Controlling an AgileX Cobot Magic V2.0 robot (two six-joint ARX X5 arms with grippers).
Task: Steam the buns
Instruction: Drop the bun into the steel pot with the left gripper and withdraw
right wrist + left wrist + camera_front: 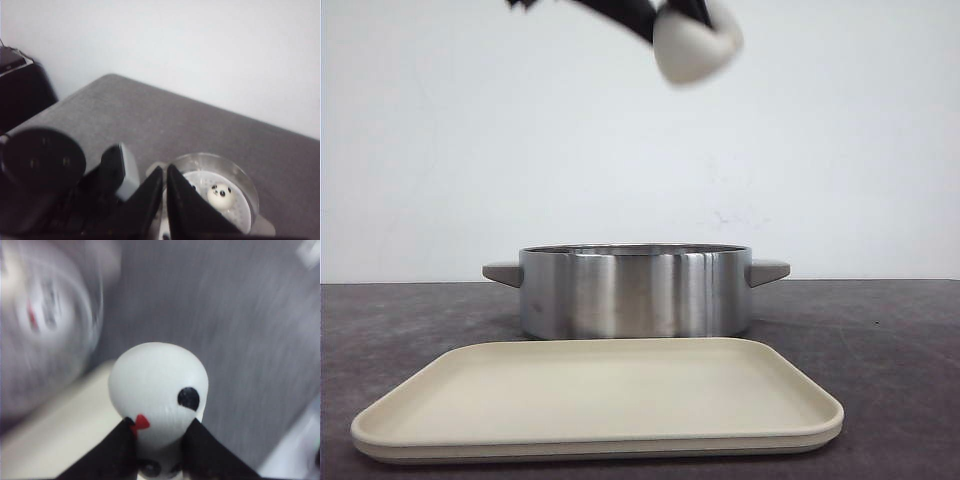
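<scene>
Left hand (159, 440) pinching a panda bun (157, 390) high above the steel pot (636, 290), beige tray (600, 400) on the grey bench (880, 330) well below it, and right hand (165, 200) pressed together, raised, with another bun (220, 195) in the pot beneath it.

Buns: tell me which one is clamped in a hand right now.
The bun between the left hand's fingers, raised high above the pot. The other visible bun lies loose inside the pot.

Gray table (890, 330): steel pot (635, 292), beige tray (600, 400) on it.
</scene>
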